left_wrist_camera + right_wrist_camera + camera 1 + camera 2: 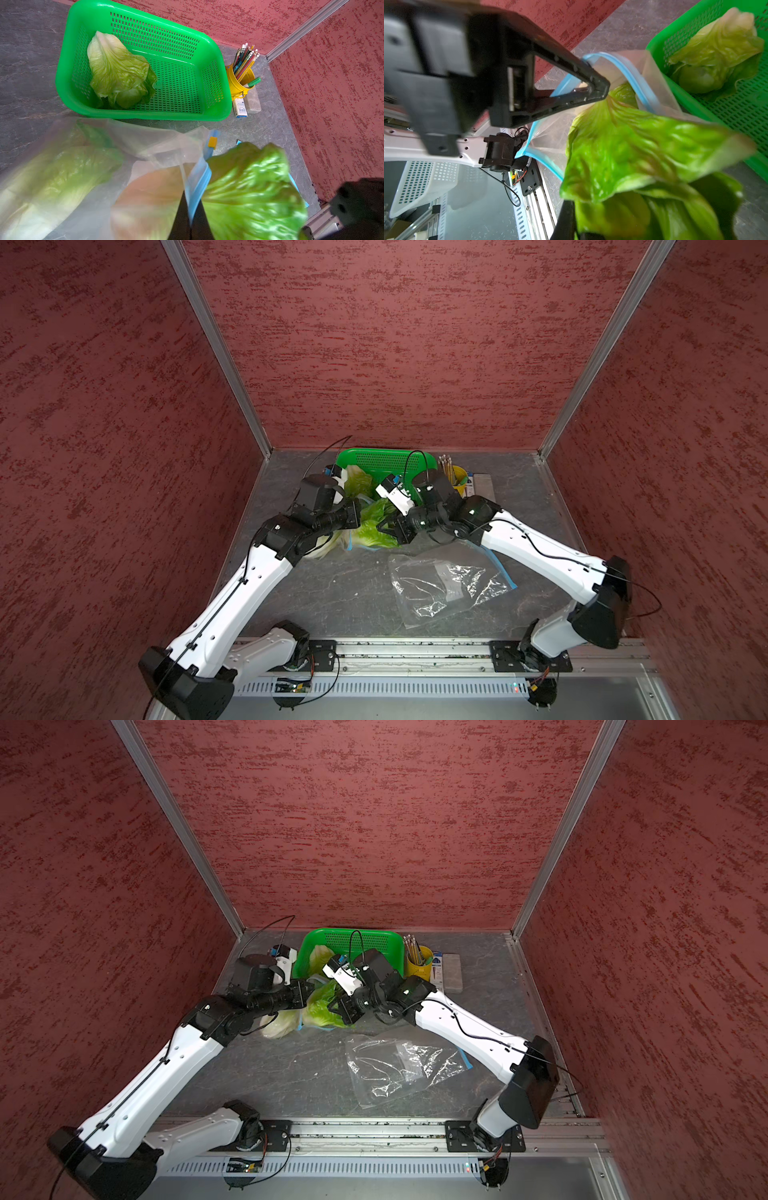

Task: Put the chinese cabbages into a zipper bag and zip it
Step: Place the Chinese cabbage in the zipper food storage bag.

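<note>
While one pale cabbage (52,176) is already lying inside the zipper bag (145,141), a greener cabbage (249,187) is hanging at the bag's mouth, with the right gripper (384,527) clamping shut on its leaves, apparently to feed it in. The left gripper (191,207) is pinching the blue zipper rim (197,182) between closed jaws, likely lifting that edge so the mouth gapes. A third cabbage (118,70) is sitting in the green basket (145,116) just behind the bag. A spare clear bag (444,585) is lying flat on the table (332,597) near the right arm, and a yellow pencil cup (241,83) is standing beside the basket.
</note>
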Robot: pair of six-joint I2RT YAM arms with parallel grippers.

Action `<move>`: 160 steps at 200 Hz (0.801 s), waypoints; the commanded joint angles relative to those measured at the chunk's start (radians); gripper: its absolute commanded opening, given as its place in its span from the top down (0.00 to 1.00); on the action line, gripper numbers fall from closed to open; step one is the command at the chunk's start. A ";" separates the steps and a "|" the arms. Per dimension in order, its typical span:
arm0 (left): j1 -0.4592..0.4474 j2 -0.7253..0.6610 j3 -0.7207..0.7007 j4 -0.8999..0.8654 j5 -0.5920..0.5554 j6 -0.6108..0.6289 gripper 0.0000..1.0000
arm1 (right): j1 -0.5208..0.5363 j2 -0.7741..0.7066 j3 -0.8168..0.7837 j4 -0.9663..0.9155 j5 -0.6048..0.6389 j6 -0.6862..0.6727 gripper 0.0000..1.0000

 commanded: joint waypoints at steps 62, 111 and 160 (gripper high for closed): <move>0.007 -0.033 -0.011 0.045 0.025 -0.018 1.00 | 0.010 0.089 0.061 0.094 -0.038 0.008 1.00; 0.015 -0.039 -0.033 0.071 0.027 -0.041 1.00 | 0.011 0.122 0.066 0.158 -0.059 0.032 0.94; 0.041 -0.062 -0.048 0.081 0.032 -0.059 1.00 | 0.009 0.108 0.050 0.191 -0.030 0.053 0.76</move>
